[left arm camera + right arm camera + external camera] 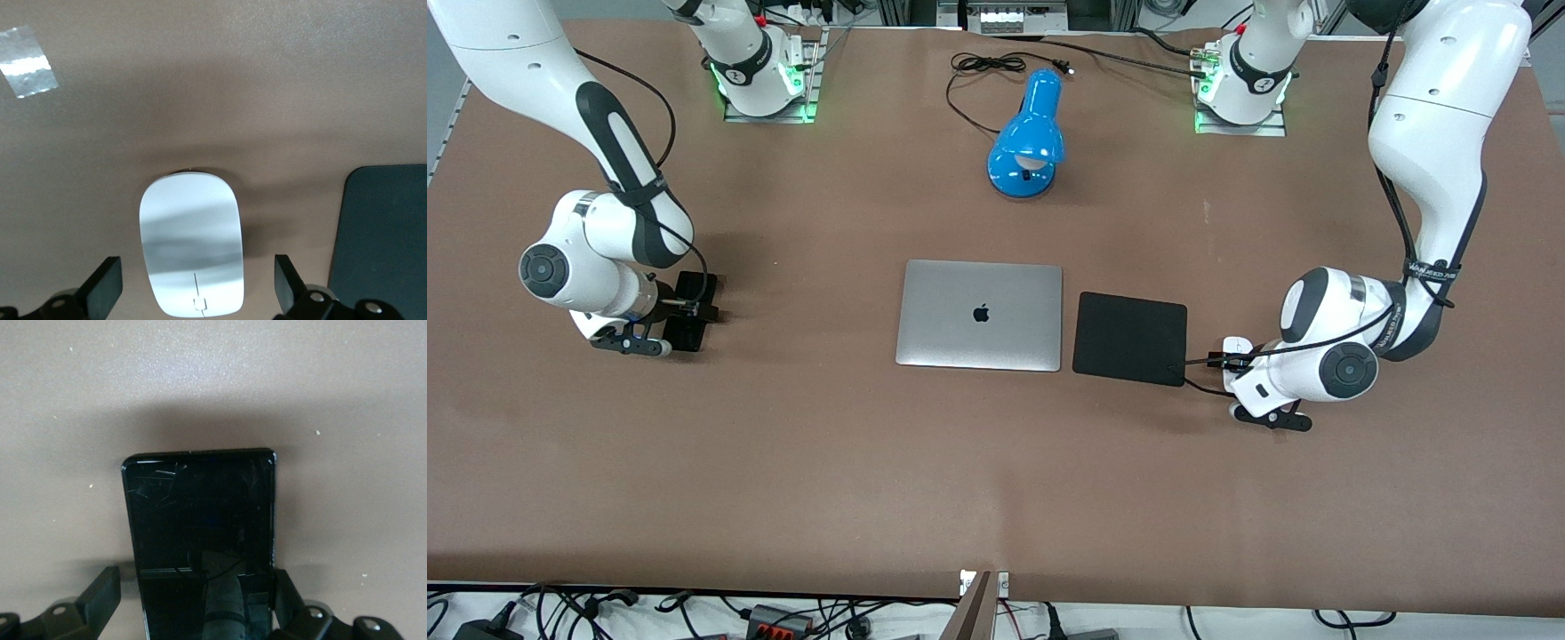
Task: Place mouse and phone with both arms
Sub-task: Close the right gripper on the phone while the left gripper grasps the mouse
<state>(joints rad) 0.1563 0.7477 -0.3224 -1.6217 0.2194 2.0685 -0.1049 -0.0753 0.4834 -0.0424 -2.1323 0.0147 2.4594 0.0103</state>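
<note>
The mouse (191,243) lies flat on the brown tabletop (996,462) just beside the black mouse pad (1129,338), toward the left arm's end of the table and not on the pad. The left gripper (193,290) sits low over it with its fingers spread wide, one on each side and clear of the white shell — nothing is grasped yet.

The phone (200,533) lies flat on the open tabletop at the right arm's end, well apart from the closed silver laptop (980,314). The right gripper (197,603) straddles it, fingers parted along its long sides; whether they touch the phone, I cannot tell.

Judging from this, neither thing is lifted — both grasps, carries and placements remain.
</note>
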